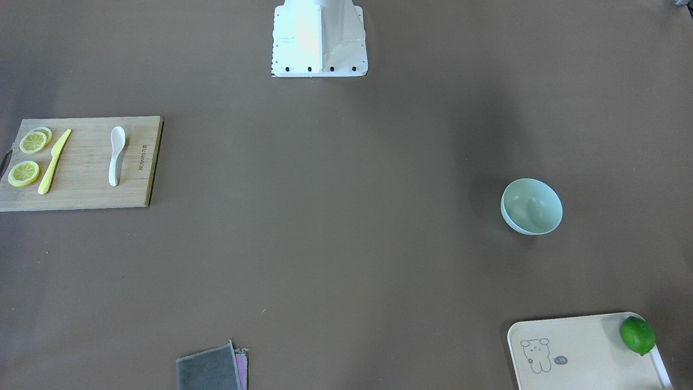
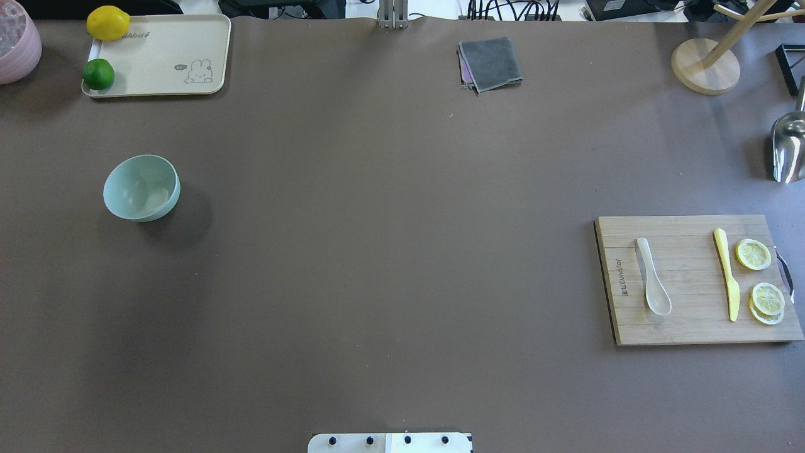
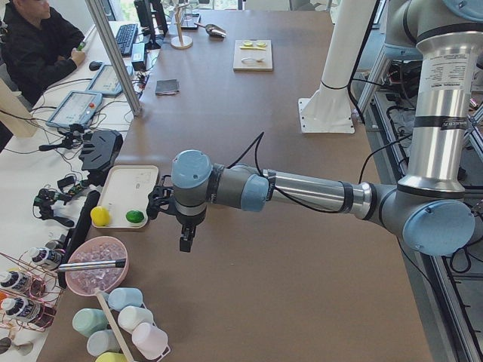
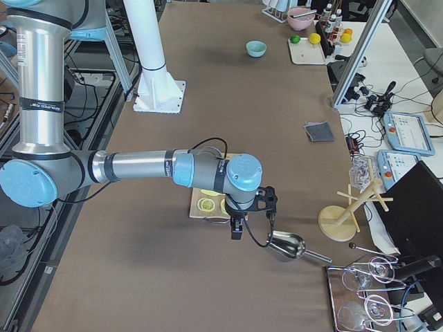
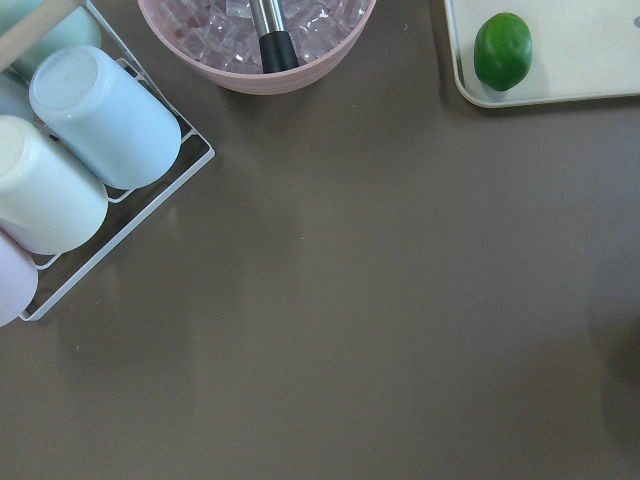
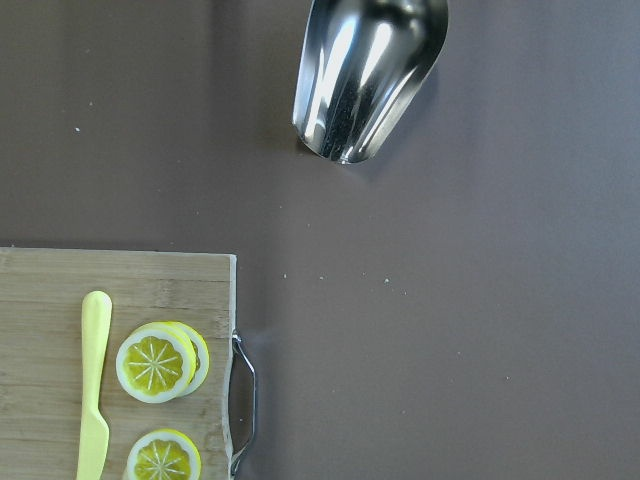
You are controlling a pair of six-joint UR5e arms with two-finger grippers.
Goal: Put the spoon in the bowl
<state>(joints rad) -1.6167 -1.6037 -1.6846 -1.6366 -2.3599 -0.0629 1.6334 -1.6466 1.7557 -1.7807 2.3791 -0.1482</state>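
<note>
One spoon (image 2: 654, 284), white and glossy with an oval scoop, lies flat on the single bamboo cutting board (image 2: 685, 330) at the right of the table (image 2: 390, 251). It is well apart from the one bowl (image 2: 141, 187), round, smooth and pale mint, which stands upright on the left. The board also carries one slim yellow knife (image 2: 726, 274) and three lemon slices (image 2: 753, 254), two of them overlapping. The left jaws hang above the table near a cream tray (image 2: 157, 56). The right jaws hang between the board's end and a shiny metal scoop (image 2: 789, 148). Both show only in the side views, and each pair is wide apart.
</note>
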